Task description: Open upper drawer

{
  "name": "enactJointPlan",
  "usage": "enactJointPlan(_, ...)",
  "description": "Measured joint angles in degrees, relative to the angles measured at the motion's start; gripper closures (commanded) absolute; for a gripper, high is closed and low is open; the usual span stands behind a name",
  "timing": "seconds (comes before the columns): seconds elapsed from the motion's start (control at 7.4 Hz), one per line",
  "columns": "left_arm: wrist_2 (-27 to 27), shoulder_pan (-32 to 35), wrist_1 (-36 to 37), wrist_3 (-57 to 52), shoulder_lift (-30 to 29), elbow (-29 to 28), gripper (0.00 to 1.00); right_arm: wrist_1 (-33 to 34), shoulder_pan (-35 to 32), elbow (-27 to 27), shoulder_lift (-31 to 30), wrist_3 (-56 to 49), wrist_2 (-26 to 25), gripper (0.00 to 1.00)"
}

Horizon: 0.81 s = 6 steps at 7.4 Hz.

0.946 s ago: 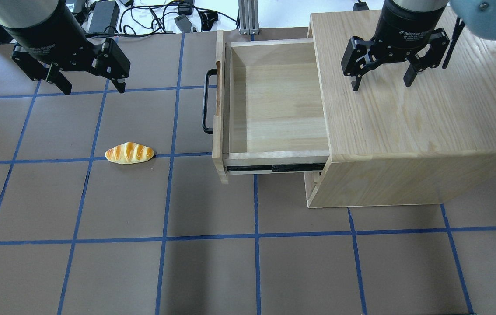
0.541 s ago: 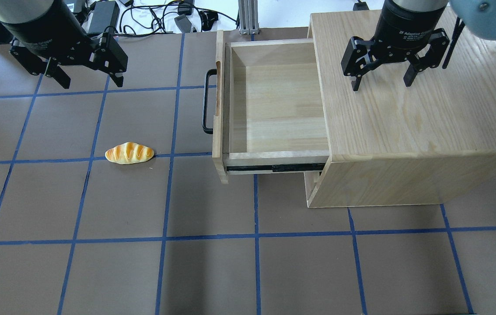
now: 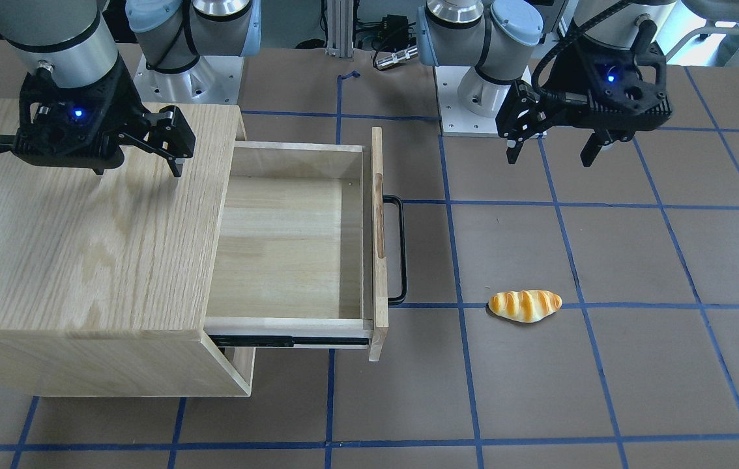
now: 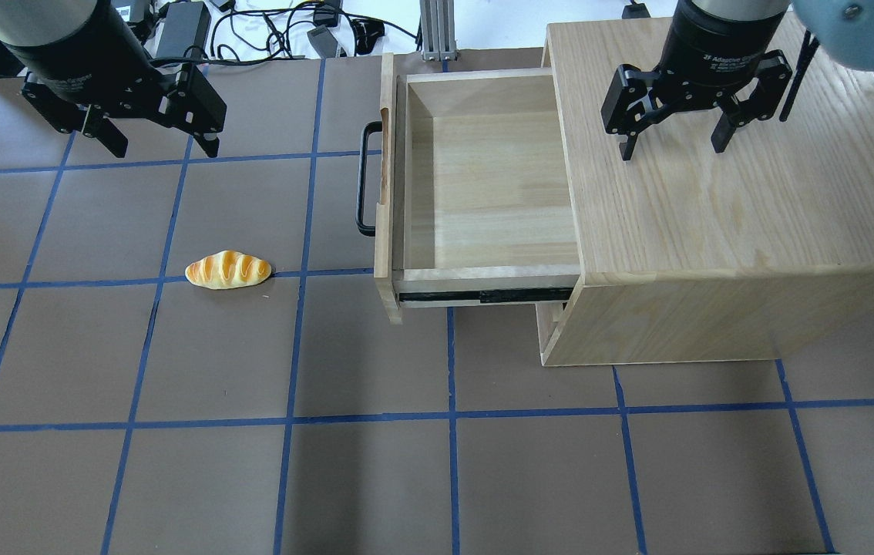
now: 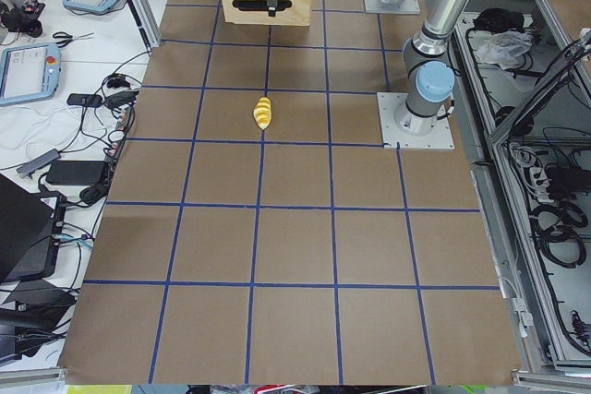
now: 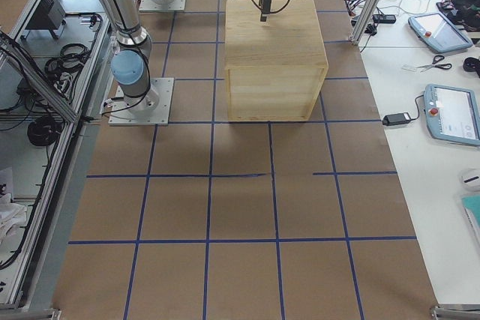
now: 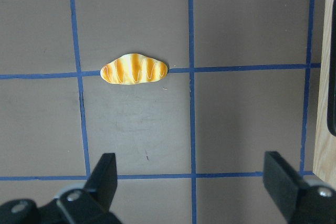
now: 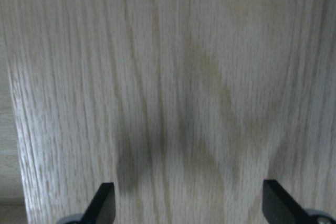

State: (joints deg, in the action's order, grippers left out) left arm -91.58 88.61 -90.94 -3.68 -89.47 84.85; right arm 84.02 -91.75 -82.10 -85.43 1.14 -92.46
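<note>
The upper drawer (image 4: 483,177) is pulled far out of the light-wood cabinet (image 4: 730,216), and its pale plank interior is bare. Its black bar handle (image 4: 364,177) and the oval slot (image 4: 384,154) face the left arm's side. It also shows in the front-facing view (image 3: 285,247). My left gripper (image 4: 163,150) is open and empty above the mat, well away from the handle; it also shows in its wrist view (image 7: 192,182). My right gripper (image 4: 673,150) is open and empty just above the cabinet top (image 8: 173,77).
A toy bread roll (image 4: 227,270) lies on the brown mat with blue tape lines, left of the drawer front; it also shows in the left wrist view (image 7: 134,69). Cables and power bricks (image 4: 183,31) lie at the table's edge behind the left gripper.
My left gripper has shifted slightly upward in the overhead view and stays open. The drawer, the roll and my right gripper have not moved.
</note>
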Motion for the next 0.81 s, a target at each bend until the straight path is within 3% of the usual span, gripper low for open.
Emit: enactJointPlan(0.81,1.4,-1.2,1.0,-0.3,-0.3,0.4,0.0,0.0,0.0,0.0,0.0,0.0,0.0,0.0)
